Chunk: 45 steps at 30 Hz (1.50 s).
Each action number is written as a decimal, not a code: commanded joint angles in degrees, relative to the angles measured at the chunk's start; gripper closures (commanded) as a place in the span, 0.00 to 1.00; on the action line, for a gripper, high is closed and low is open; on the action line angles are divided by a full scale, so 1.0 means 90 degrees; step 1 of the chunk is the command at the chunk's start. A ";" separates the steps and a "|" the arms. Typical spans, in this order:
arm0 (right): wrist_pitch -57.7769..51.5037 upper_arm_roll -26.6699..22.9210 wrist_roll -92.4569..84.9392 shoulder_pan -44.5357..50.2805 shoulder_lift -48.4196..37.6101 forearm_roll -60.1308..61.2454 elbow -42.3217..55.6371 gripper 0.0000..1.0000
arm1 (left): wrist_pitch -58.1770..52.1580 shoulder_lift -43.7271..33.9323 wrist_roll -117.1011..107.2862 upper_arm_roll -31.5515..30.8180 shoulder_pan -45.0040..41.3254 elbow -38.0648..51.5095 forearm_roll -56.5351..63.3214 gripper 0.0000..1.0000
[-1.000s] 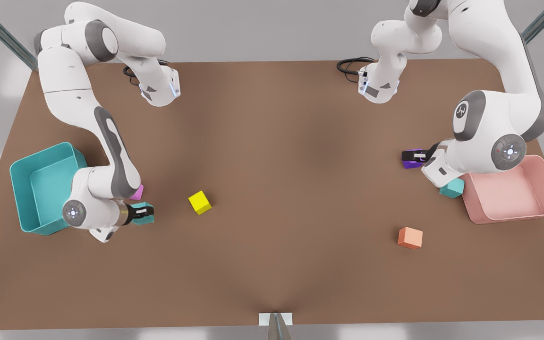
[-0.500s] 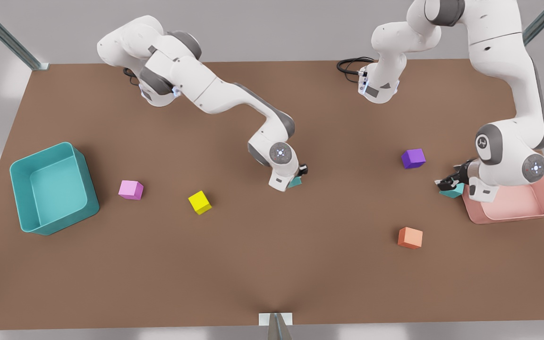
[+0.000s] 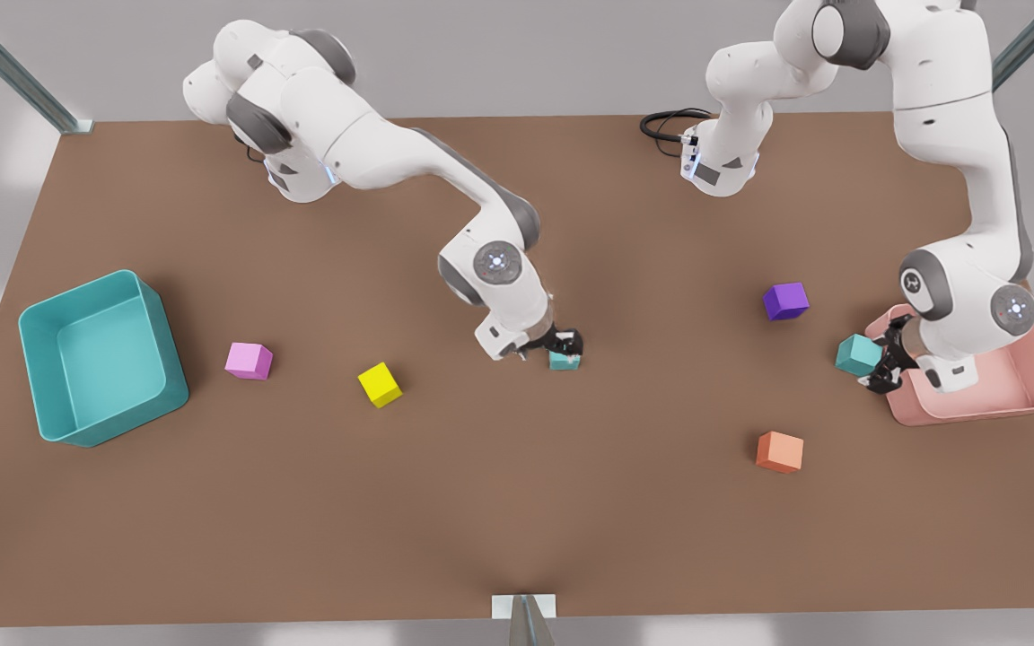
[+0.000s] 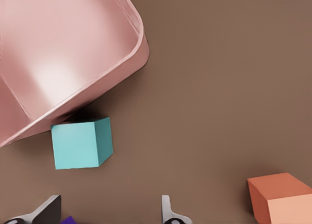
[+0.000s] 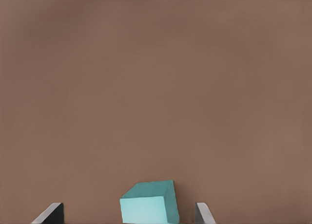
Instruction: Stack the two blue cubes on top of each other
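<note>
1. My right gripper sits near the middle of the table, tips pointing down.
2. Its fingers are spread, and one teal cube stands on the table between them with a gap on each side; nothing is pinched.
3. In the front view that cube shows just under the gripper.
4. My left gripper is at the front view's right, just beside the pink bin.
5. Its fingers are also apart and hold nothing.
6. The second teal cube rests on the table close to the bin's corner, ahead of the fingertips and off to one side, not between them.
7. In the front view this cube is just beside the gripper, on its left.
8. The two teal cubes lie well apart, with a purple cube between them and farther back.
9. An orange cube lies near my left gripper, on the table.
</note>
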 commanded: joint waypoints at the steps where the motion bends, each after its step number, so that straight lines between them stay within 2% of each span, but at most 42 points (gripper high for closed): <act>1: -0.1889 0.0038 -0.2218 -0.1142 -0.0265 -0.0352 -0.0333 0.00 | 0.0173 0.0000 -0.1840 0.0001 0.0053 -0.0054 0.0016 0.00; 2: -0.1978 0.0048 -0.4293 -0.2092 -0.0236 -0.0313 -0.0627 0.00 | 0.0153 0.0000 -0.1830 0.0001 0.0063 -0.0083 0.0016 0.00; 4: -0.3051 -0.0010 -0.7341 -0.3479 -0.0265 -0.0498 -0.0277 0.00 | 0.0143 0.0010 -0.1811 0.0040 0.0082 -0.0132 0.0036 0.00; 6: -0.3775 -0.0020 -0.8174 -0.3959 -0.0762 -0.1231 0.0115 0.00 | 0.0143 0.0020 -0.1791 0.0060 0.0092 -0.0259 0.0085 0.00; 8: -0.4809 -0.0020 -0.8672 -0.3998 -0.1963 -0.1221 0.0056 0.00 | 0.0143 0.0039 -0.1782 0.0060 0.0189 -0.0298 0.0085 0.00; 10: -0.5387 0.0058 -0.8624 -0.3920 -0.2862 -0.1202 0.0037 0.00 | -0.0003 0.0039 -0.0835 0.0060 0.0336 -0.0328 0.0085 0.00; 11: -0.5387 0.0068 -0.8614 -0.3910 -0.2911 -0.1182 0.0027 0.00 | -0.0071 0.0039 -0.0337 0.0060 0.0394 -0.0347 0.0085 0.00; 18: -0.4693 0.0058 -0.8038 -0.3705 -0.3067 -0.1075 -0.0764 0.00 | 0.0036 0.0283 -0.0072 0.0060 0.0404 -0.0396 0.0056 0.00; 45: -0.4693 0.0058 -0.7891 -0.3685 -0.3019 -0.1153 -0.0842 0.00 | 0.0905 0.1162 -0.0073 0.0050 0.0600 -0.0376 0.0007 0.00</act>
